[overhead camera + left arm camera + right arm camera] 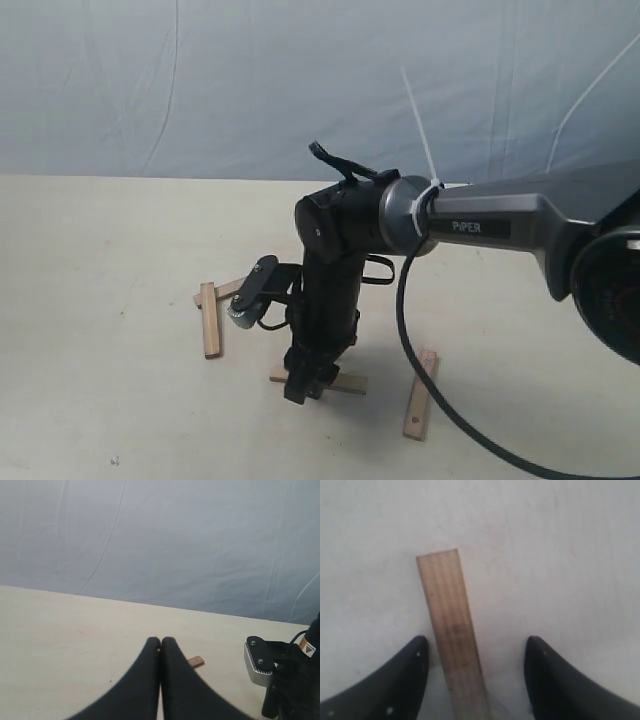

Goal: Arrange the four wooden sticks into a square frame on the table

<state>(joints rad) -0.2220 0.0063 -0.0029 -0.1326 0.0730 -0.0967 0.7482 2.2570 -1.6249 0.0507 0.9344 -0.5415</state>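
One stick (pixel 449 630) is straddled by the spread right jaws, nearer one tip; it could be skidded across the surface (pixel 560 555) by uneven closing; left jaws are pressed together, seemingly empty

Right arm (pixel 520 228), mid-right of the exterior frame: grey link w/ white "PiPER" lettering, black wrist housing (pixel 335 228), white zip tie (pixel 424 212), black cable (pixel 403 320) looping below. Silver-black wrist cam (pixel 250 295) w/ two screws. Left gripper (pixel 160 641) and right gripper (pixel 476 642): matte black curved fingers.
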